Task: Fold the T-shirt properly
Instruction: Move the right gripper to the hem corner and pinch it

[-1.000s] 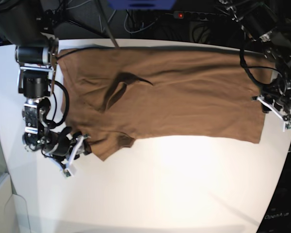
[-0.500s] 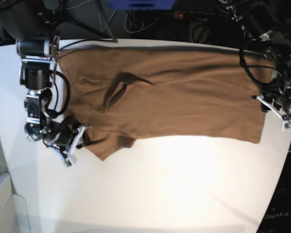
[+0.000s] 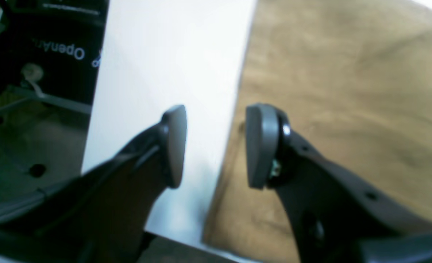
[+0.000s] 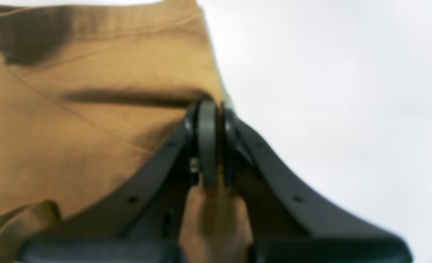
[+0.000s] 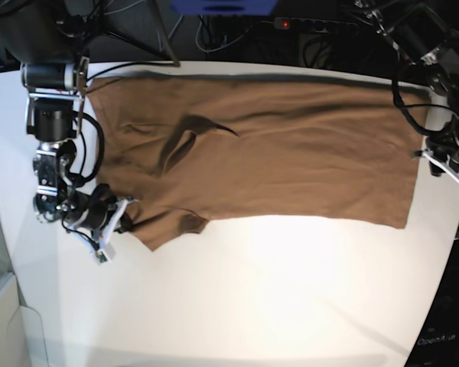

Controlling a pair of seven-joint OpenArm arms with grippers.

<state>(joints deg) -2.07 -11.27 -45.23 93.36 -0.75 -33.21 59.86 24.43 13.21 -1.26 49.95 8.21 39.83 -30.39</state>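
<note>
The tan T-shirt (image 5: 275,153) lies spread flat across the white table (image 5: 252,298), with a dark crease near its collar end. In the base view my right gripper (image 5: 121,219) sits at the sleeve on the left. The right wrist view shows this gripper (image 4: 215,107) shut on the T-shirt's sleeve hem (image 4: 92,120), cloth pinched between the pads. My left gripper (image 5: 446,170) hovers at the shirt's bottom hem on the right. In the left wrist view it (image 3: 216,146) stands open, and the T-shirt (image 3: 347,91) edge runs below the gap, with nothing gripped.
The table's right edge (image 3: 99,109) runs close beside my left gripper, with a black OpenArm base (image 3: 55,51) beyond it. Cables and stands (image 5: 214,30) crowd the dark area behind the table's far edge. Bare white tabletop (image 4: 329,91) lies beside the sleeve.
My right gripper has shut on the sleeve hem and drawn it slightly left. The left gripper has drifted a little to the right, staying open.
</note>
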